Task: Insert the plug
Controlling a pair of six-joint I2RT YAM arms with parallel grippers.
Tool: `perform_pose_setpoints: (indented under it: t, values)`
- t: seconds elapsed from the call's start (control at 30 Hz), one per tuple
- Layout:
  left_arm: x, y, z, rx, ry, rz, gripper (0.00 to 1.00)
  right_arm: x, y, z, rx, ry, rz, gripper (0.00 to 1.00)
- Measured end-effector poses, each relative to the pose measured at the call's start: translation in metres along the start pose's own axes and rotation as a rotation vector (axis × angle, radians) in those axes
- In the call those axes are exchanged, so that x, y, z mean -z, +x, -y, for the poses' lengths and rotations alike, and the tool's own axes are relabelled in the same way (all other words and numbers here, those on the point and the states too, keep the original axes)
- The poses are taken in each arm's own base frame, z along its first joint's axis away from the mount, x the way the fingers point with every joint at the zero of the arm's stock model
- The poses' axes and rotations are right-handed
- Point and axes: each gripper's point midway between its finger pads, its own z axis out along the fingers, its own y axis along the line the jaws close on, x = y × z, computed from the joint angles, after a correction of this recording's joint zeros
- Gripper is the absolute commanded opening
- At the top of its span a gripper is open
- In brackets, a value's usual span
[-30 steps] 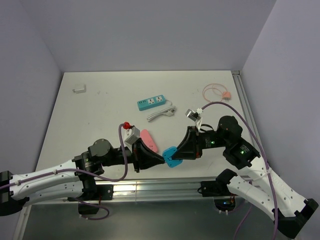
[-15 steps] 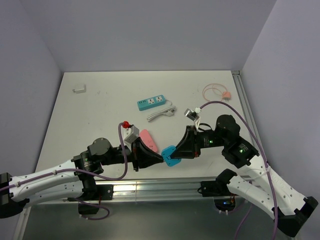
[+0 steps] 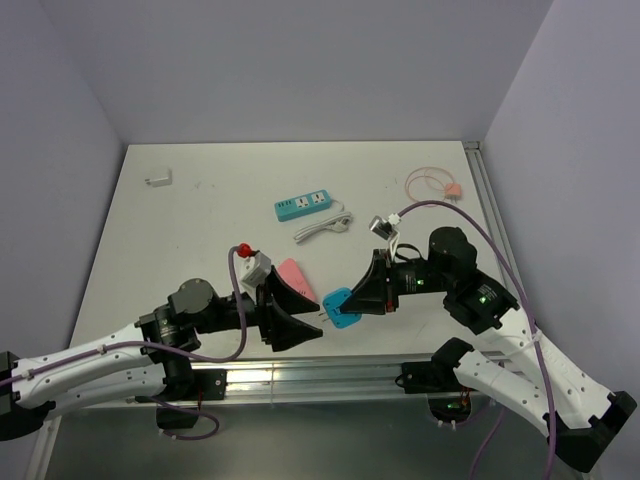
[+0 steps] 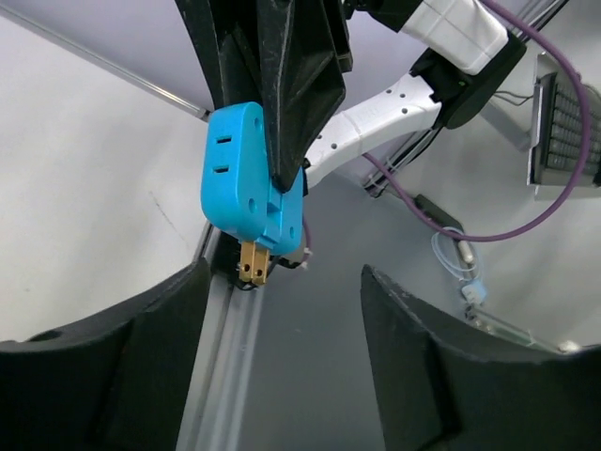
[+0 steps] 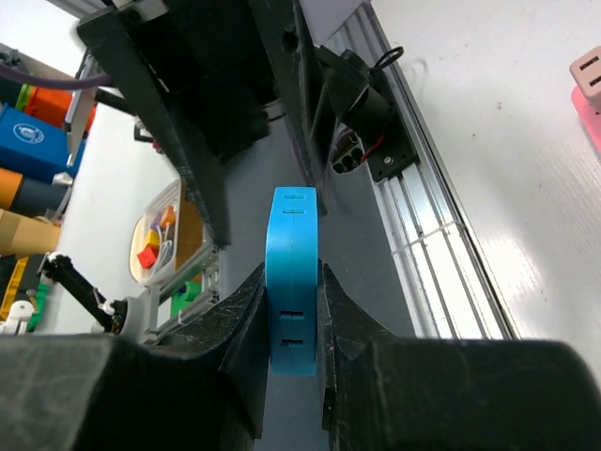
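Nearest, we are seeing the left gripper (image 3: 316, 322) standing jaws apart and empty, just beside the bright blue plastic plug (image 3: 338, 304); the right gripper (image 3: 352, 300) is clamping that plug near the front edge of the white table (image 3: 200, 230), brass prongs (image 4: 252, 263) pointing toward the left arm; farther off, well apart, the teal plastic power strip (image 3: 304, 205) is lying long axis left to right, so we are judging the prongs need turning toward it.

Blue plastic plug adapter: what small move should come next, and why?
Probably move the left gripper to the adapter and close it. Its fingers stand open, apart from the blue plastic plug adapter, while the right gripper pinches the adapter by its flat sides. Taking hold with the left arm would likely help turn the adapter toward the teal power strip.
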Motion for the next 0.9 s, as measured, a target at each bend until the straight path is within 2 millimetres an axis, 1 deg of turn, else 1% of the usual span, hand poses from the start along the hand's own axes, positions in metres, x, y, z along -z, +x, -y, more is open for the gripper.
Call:
perform_pose_setpoints:
  t: [0.03,0.13,0.27,0.37,0.57,0.6,0.67,0.87,0.9]
  values:
    - [0.001,-0.001,0.001,-0.007,0.003,0.003,0.76,0.000,0.000,0.000,-0.001,0.001,-0.001,0.00]
    - [0.004,-0.003,0.003,-0.009,0.005,0.009,0.79,0.001,0.001,-0.001,0.000,-0.008,-0.007,0.00]
    - [0.002,-0.003,-0.001,-0.007,-0.009,0.002,0.78,0.001,0.004,-0.004,-0.001,-0.028,-0.022,0.00]
    - [-0.003,-0.006,-0.004,-0.007,-0.020,-0.003,0.77,0.001,0.006,-0.007,0.006,-0.046,-0.029,0.00]
    - [-0.013,-0.003,-0.014,0.004,-0.029,-0.023,0.65,-0.002,0.012,-0.010,0.005,-0.067,-0.051,0.00]
    - [-0.014,-0.003,-0.014,0.006,-0.027,-0.024,0.61,-0.002,0.013,-0.010,0.006,-0.070,-0.054,0.00]
    - [-0.015,-0.003,-0.015,0.009,-0.020,-0.026,0.56,-0.002,0.014,-0.011,0.008,-0.074,-0.058,0.00]
    - [-0.015,-0.011,-0.011,0.015,0.010,-0.004,0.54,-0.004,0.016,-0.013,0.014,-0.080,-0.066,0.00]
    - [-0.015,-0.012,-0.011,0.015,0.014,-0.002,0.51,-0.005,0.017,-0.014,0.016,-0.082,-0.067,0.00]
